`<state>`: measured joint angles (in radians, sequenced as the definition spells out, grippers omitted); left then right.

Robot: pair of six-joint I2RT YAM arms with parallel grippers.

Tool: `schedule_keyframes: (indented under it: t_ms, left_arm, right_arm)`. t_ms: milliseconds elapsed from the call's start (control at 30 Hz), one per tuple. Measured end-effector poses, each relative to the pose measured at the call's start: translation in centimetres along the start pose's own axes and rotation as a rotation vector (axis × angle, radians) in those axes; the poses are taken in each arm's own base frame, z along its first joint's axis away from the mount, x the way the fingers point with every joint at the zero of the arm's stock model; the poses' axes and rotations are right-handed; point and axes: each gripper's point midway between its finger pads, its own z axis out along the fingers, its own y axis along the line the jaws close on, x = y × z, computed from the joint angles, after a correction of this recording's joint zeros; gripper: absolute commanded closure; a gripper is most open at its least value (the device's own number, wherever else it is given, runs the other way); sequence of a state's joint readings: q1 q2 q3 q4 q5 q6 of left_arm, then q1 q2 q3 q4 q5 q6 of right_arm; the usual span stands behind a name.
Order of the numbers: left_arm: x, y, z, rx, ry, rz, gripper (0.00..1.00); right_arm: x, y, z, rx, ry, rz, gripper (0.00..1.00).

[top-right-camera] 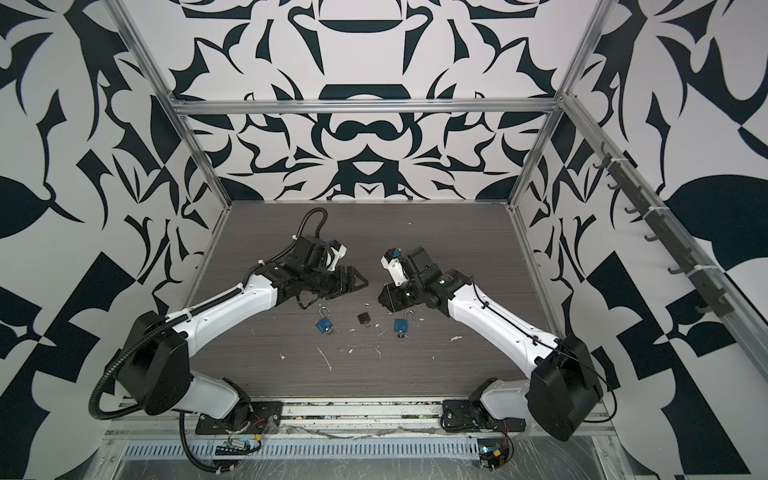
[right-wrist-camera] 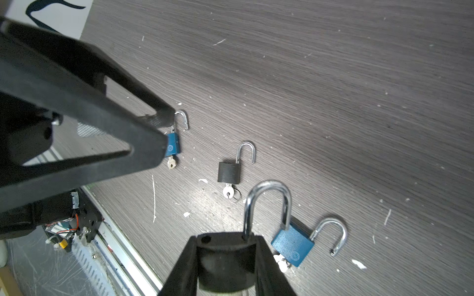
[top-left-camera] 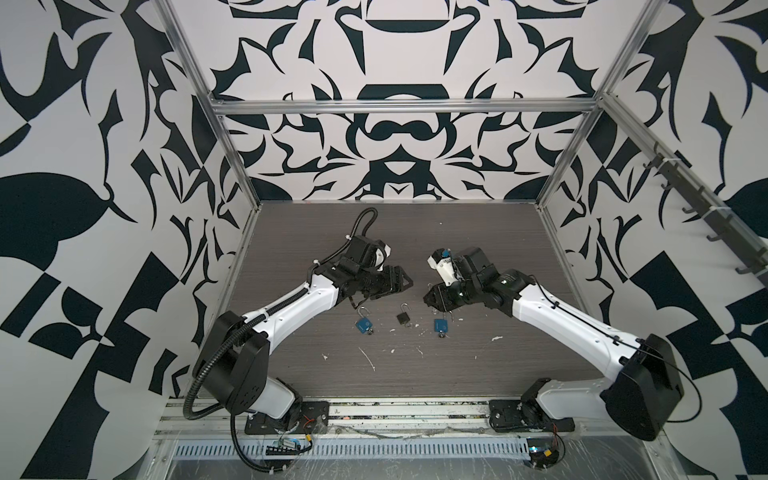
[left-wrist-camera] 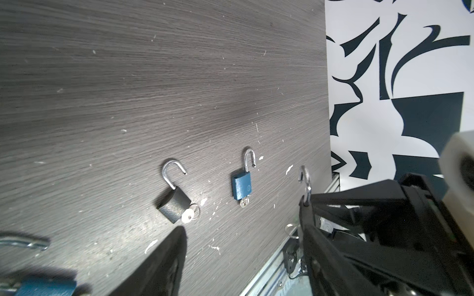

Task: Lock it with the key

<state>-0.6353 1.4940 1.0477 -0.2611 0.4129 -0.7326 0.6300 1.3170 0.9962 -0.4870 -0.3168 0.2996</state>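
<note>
grey wood-grain table (top-left-camera: 478, 365) carries three padlocks in a row, each with its shackle swung open and a key in its keyhole. the right pincer (right-wrist-camera: 227, 241) is clenched on a fourth, dark padlock (right-wrist-camera: 225, 249). its body is pinched between the fingers, and its open steel shackle (right-wrist-camera: 269, 183) sticks out past the tips. the left pincer (left-wrist-camera: 243, 228) faces the right pincer tip to tip in both top views, near it but apart. its jaws stand spread with nothing between them. the right blue padlock (top-left-camera: 441, 325) lies on the table just beside the right pincer, on its arm-base side, and shows next to the held lock in the right wrist view. the black padlock (top-left-camera: 402, 318) lies between the two pincers, a little toward the arm bases. the left blue padlock (top-left-camera: 363, 323) lies just by the left pincer, also on its arm-base side. a thin wire ring (left-wrist-camera: 289, 230) shows beside the right pincer's tip in the left wrist view; whether a key hangs on it i cannot tell.
</note>
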Motion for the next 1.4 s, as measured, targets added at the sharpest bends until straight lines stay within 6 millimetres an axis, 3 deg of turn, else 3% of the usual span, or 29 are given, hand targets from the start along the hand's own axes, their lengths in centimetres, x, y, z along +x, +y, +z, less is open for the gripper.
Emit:
schedule_keyframes:
  t_ms: [267, 633, 1033, 1400]
  left_arm:
    - [-0.5, -1.3, 0.5, 0.060, 0.016, -0.006, 0.31]
    - [0.2, -1.8, 1.7, 0.095, 0.066, -0.023, 0.39]
    - [0.3, -2.8, 3.1, 0.125, 0.100, -0.024, 0.73]
    - [0.6, -2.9, 3.4, 0.130, 0.114, -0.037, 0.90]
  right_arm:
    - [0.2, 1.2, 0.5, -0.022, 0.013, -0.040, 0.85]
    - [-1.3, 2.2, 0.9, -0.034, 0.002, -0.068, 0.85]
    - [-1.4, 2.6, 1.6, -0.034, 0.015, -0.089, 0.85]
    - [-1.4, 2.6, 1.6, -0.023, 0.013, -0.095, 0.85]
